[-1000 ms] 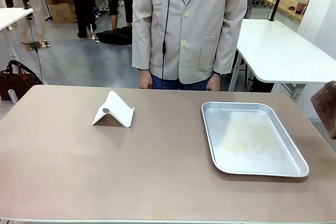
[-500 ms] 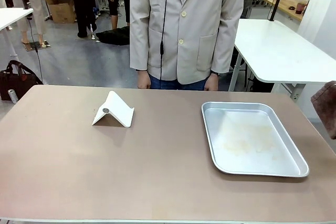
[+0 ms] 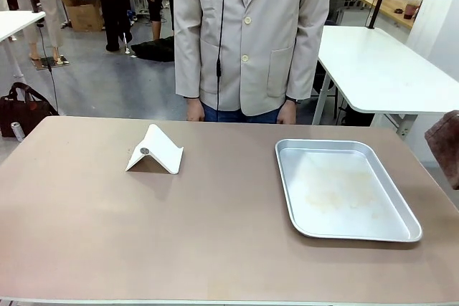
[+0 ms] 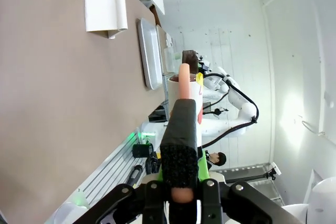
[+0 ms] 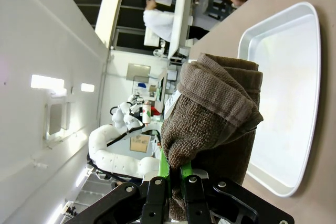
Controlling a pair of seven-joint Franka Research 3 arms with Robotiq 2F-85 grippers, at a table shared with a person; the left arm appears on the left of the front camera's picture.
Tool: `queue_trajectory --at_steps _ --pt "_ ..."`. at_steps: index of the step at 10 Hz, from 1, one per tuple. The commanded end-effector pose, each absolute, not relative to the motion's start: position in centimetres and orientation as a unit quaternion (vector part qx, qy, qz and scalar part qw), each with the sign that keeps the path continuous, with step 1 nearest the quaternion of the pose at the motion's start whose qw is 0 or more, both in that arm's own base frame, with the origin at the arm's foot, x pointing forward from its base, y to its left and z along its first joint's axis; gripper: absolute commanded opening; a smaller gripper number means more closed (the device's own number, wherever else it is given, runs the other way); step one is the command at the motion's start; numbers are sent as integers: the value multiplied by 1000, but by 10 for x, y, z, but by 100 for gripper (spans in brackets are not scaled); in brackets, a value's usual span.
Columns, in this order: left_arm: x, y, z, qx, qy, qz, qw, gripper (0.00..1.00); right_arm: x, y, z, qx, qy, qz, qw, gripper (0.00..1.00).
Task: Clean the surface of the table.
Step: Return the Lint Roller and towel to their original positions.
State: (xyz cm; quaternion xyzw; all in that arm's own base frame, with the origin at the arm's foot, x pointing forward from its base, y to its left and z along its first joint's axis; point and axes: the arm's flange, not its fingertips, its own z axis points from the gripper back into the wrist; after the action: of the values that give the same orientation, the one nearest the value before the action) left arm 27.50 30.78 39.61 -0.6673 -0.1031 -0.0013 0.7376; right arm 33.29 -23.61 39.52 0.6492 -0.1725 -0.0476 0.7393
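Workshop bg w/ white tables; brown tabletop [image 3: 215,234] spans the front view, person in a beige jacket [image 3: 251,34] standing at 12 o'clock, hands down.

On it: white folded stand [image 3: 155,150] at approx 10 o'clock of centre, metal tray [image 3: 346,188] at 3 o'clock, faint smears inside. The two sit well apart.

Right gripper [image 5: 176,182]: jaws pinching a brown cloth [image 5: 215,114], held off the tabletop's edge beside the tray. Left gripper [image 4: 179,195]: jaws pressed on a white item w/ coloured patches; exact kind unclear.

Step in hand, I'd judge: bring cloth down & wipe. Tips:
- lay cloth flat, light even pressure
- long overlapping strokes over the bare middle first
- steer round stand & tray, don't shove them
- keep grip firm so cloth doesn't drag out
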Motion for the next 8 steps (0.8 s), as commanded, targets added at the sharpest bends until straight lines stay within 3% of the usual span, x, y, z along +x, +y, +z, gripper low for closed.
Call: queue_trajectory --at_steps 1,5,8 --pt "281 297 410 -691 -84 -24 718 23 331 -230 409 665 -213 -44 714 9" --pt "315 221 464 -683 -40 -67 727 23 394 -128 458 628 -168 30 759 9" --pt "341 148 497 -636 -23 -76 768 23 440 -26 476 590 -120 91 793 9"
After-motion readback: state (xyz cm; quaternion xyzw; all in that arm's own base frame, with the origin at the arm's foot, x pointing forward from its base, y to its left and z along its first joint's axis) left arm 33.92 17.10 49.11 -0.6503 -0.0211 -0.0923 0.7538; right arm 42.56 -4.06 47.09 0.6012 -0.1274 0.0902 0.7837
